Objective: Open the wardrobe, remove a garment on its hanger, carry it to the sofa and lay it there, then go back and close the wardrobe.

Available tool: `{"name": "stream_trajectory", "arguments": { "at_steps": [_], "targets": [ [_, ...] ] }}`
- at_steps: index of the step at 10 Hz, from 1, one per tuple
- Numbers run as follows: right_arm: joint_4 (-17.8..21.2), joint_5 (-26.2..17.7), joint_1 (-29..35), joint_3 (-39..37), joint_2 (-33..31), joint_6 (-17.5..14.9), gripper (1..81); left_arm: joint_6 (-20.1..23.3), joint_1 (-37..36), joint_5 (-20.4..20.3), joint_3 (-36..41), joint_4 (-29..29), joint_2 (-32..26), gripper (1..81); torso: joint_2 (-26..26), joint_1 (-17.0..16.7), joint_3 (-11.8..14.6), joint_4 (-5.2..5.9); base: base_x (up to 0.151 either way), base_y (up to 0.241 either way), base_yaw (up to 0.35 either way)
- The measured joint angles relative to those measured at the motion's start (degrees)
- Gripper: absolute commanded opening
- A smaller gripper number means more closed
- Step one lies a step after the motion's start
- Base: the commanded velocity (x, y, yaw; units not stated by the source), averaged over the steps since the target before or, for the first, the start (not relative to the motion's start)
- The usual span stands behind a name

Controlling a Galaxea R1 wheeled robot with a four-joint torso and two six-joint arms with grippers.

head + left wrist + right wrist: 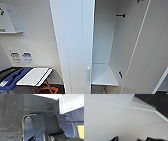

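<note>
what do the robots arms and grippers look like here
In the left wrist view, a wide dark glossy plate with silver round screws at its corners and a thin black cable arcing across. In the right wrist view, two dark pointed gripper tips against the white wardrobe.

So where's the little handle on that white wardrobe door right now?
In the head view, the handle sits low on the closed left door of the wardrobe, at its right edge, right beside the shelf in the open compartment.
</note>
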Motion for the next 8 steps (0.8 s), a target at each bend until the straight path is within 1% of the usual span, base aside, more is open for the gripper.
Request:
{"name": "stream_trajectory", "arguments": {
  "at_steps": [2,3,4,6,8],
  "targets": [
    [-7.1,1.7,-2.8,-0.6,5.7,-0.2,81.1,0.0,-0.1,0.0,-2.4,0.1,1.8,81.1,0.0,0.0,0.0,0.0,0.0,0.0,0.0],
    [-9.7,2.0,-3.1,-1.3,7.8,-0.2,81.1,0.0,-0.1,0.0,-2.5,0.1,2.3,81.1,0.0,0.0,0.0,0.0,0.0,0.0,0.0],
    [-11.3,2.0,-3.2,-2.6,9.0,-0.3,81.1,0.0,0.0,-0.2,-2.5,0.1,2.3,81.1,0.0,0.0,0.0,0.0,0.0,0.0,0.0],
    [-15.7,1.9,-4.3,-9.7,11.9,-0.4,81.1,0.0,0.0,-0.1,-3.2,0.1,2.2,81.1,0.0,0.0,0.0,0.0,0.0,0.0,0.0],
    [-19.7,1.8,-4.9,-17.9,16.4,-0.4,81.1,0.0,0.0,0.0,-3.2,0.2,2.5,81.1,0.0,0.0,0.0,0.0,0.0,0.0,0.0]
  ]
}}
